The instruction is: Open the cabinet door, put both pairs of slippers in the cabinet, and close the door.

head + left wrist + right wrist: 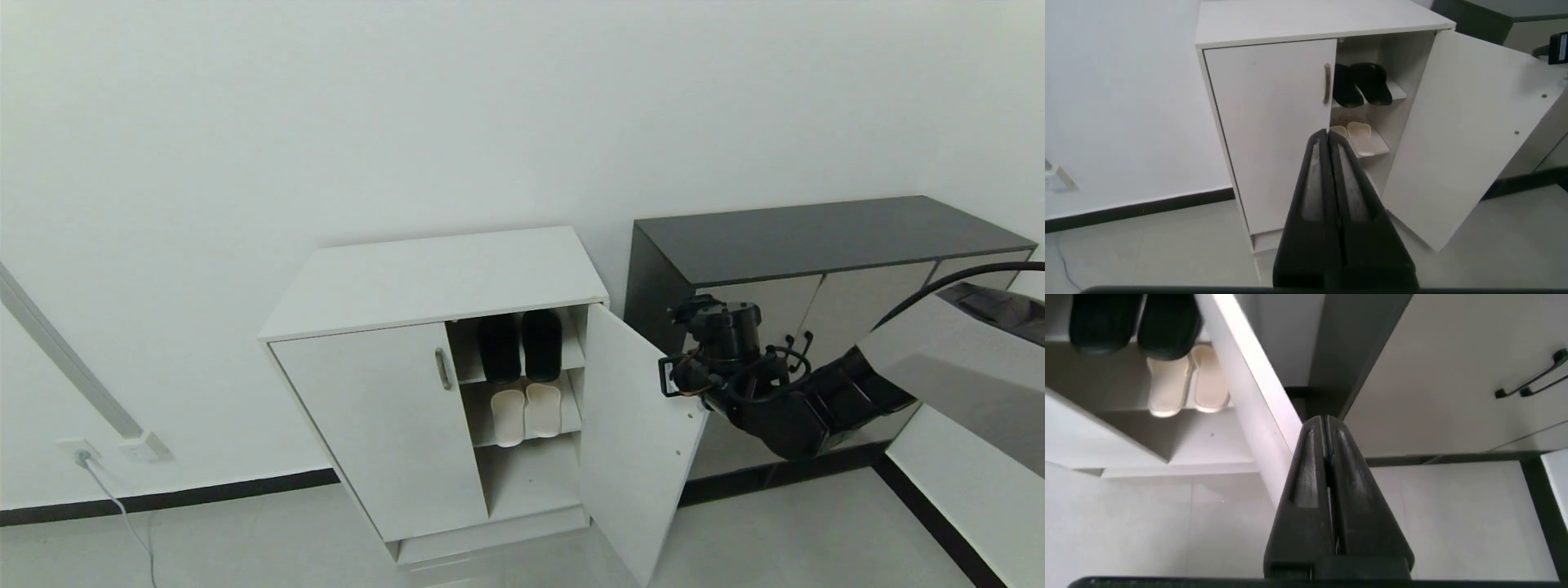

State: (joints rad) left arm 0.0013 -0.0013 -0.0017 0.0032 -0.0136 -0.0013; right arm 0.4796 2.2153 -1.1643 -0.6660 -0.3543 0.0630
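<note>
Left wrist view, lower centre: left gripper, jaws pressed together, empty. Head view, mid-right: right gripper, jaws likewise closed and empty, beside the free edge of the open door. Best to push near that edge, steadily. Centre: black slippers above white slippers, shelved in the cabinet.

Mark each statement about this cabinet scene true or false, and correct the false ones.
1. The black slippers lie higher in the cabinet than the white slippers. True.
2. The right door is closed. False: it stands open.
3. The left door is closed. True.
4. The white slippers lie on the floor. False: they lie inside the cabinet.
5. The right pincer is shut. True.
</note>
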